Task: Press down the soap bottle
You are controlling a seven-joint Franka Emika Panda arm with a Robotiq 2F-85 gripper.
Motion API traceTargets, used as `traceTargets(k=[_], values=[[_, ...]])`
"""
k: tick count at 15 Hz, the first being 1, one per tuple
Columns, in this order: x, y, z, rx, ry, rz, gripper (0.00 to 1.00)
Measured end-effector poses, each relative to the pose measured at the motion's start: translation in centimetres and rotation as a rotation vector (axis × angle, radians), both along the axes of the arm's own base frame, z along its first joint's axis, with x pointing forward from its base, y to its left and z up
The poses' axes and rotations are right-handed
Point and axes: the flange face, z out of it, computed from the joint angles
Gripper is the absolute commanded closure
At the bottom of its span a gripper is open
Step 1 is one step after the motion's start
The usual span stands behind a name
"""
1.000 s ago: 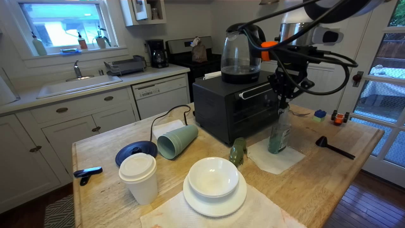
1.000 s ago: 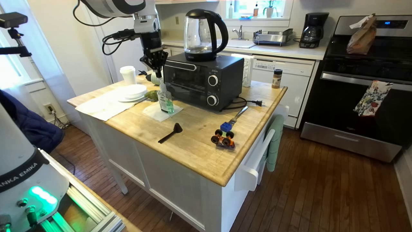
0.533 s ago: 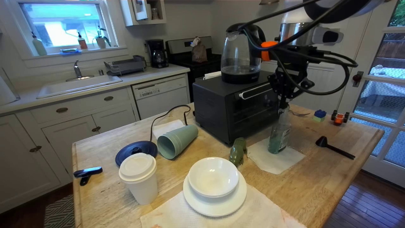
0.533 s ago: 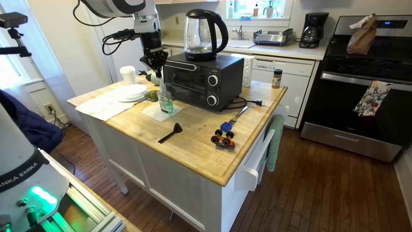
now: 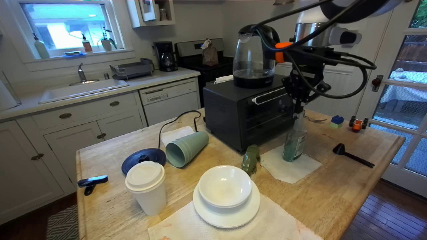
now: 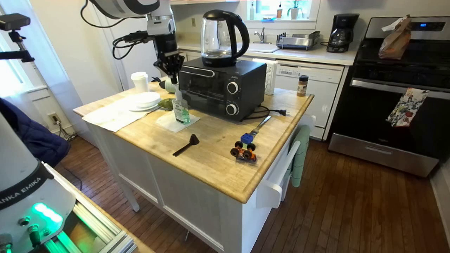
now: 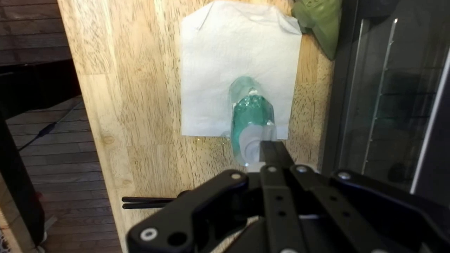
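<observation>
On the wooden table point(image 6: 211, 154), the soap bottle point(image 5: 294, 146) stood on a white napkin point(image 5: 290, 174) before the toaster oven point(image 5: 221, 110); there too the gripper point(image 7: 276, 153), fingers pressed together and empty, reached the bottle's top.

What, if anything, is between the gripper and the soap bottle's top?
Nothing visible. In both exterior views the gripper is right at the top of the soap bottle; the toaster oven stands beside them, not between. I can't tell whether gripper and bottle touch.
</observation>
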Motion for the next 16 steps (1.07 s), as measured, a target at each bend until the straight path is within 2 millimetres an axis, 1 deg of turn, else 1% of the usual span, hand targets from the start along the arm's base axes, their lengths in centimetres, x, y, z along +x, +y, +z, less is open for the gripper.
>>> traceTargets(k=[4, 5, 6, 9, 10, 11, 13, 14, 16], values=[[0.2, -0.4, 0.4, 0.000, -0.008, -0.005, 1.00], [0.4, -0.6, 0.6, 0.000, -0.012, -0.007, 0.74], [0.5, -0.7, 0.8, 0.000, -0.017, -0.008, 0.73], [0.8, -0.9, 1.4, -0.001, -0.029, -0.010, 0.54], [0.9, -0.9, 1.7, -0.001, -0.031, -0.010, 0.46], [1.0, -0.9, 2.1, -0.002, -0.030, 0.008, 0.40], [1.3, -1.0, 3.1, -0.007, -0.039, 0.092, 0.26], [1.4, -1.0, 3.7, -0.009, -0.042, 0.149, 0.18], [1.4, -1.4, 4.8, -0.012, -0.050, 0.272, 0.05]])
